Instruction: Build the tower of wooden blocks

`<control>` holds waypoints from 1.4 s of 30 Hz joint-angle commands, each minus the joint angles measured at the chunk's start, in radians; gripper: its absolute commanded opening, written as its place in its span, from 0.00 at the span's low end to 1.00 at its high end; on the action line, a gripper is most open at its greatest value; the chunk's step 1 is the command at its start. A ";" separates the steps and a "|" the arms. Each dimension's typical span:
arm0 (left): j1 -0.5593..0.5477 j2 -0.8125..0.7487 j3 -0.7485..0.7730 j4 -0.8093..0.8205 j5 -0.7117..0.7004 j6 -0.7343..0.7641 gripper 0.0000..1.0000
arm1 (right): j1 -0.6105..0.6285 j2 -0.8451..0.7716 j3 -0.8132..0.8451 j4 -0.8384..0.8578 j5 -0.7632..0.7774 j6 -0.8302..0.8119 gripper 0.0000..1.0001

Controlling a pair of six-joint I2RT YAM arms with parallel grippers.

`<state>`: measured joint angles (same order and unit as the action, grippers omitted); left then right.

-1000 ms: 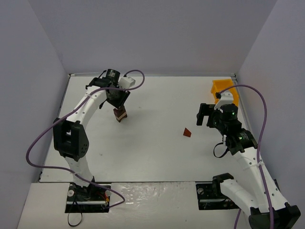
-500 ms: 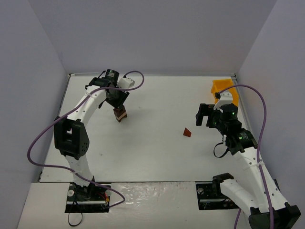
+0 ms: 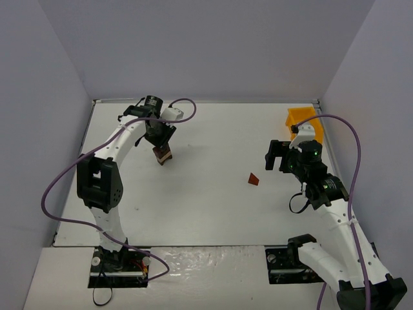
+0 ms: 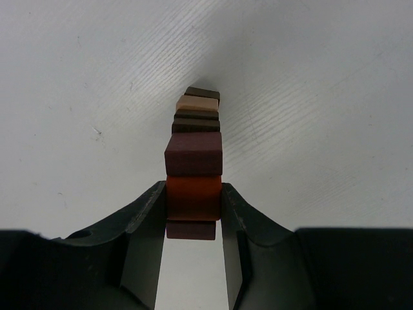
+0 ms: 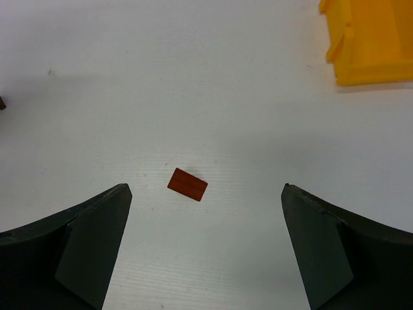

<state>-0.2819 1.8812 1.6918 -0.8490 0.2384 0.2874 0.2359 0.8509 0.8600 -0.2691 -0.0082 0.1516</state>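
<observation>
Clamping the orange-red block [image 4: 193,194] in the tower [image 3: 163,155] with the left gripper [image 3: 162,143], fingers tight against both its sides, stack upright at far left of the worktop [image 3: 206,206]. Holding the right gripper [image 5: 206,187] wide open and empty above a loose reddish-brown wedge [image 5: 188,185] lying mid-right, well apart from the yellow bin [image 5: 374,39] in the far-right corner.

Just 1 yellow plastic bin [image 3: 302,119] here, parked in the far right corner of the white table [image 3: 213,200], close to the right wall. 3 plain greyish-lilac walls [image 3: 206,45] box the table in. Can't tell what's inside the bin.
</observation>
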 commanded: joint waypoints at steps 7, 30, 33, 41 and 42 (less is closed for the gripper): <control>0.007 -0.009 0.066 0.010 0.013 0.010 0.13 | -0.004 0.005 0.019 0.047 -0.006 -0.009 1.00; 0.007 -0.010 0.065 0.010 -0.002 0.008 0.38 | -0.003 0.004 0.018 0.048 -0.003 -0.007 1.00; 0.007 -0.010 0.065 0.010 -0.004 0.007 0.40 | -0.003 0.002 0.017 0.047 -0.004 -0.006 1.00; 0.007 -0.035 0.080 0.010 -0.011 -0.003 0.43 | -0.004 0.005 0.021 0.047 -0.011 -0.004 1.00; 0.007 -0.040 0.088 0.010 -0.015 -0.008 0.46 | -0.003 0.007 0.022 0.047 -0.012 -0.004 1.00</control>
<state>-0.2817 1.9003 1.7088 -0.8491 0.2312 0.2848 0.2359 0.8509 0.8600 -0.2691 -0.0086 0.1520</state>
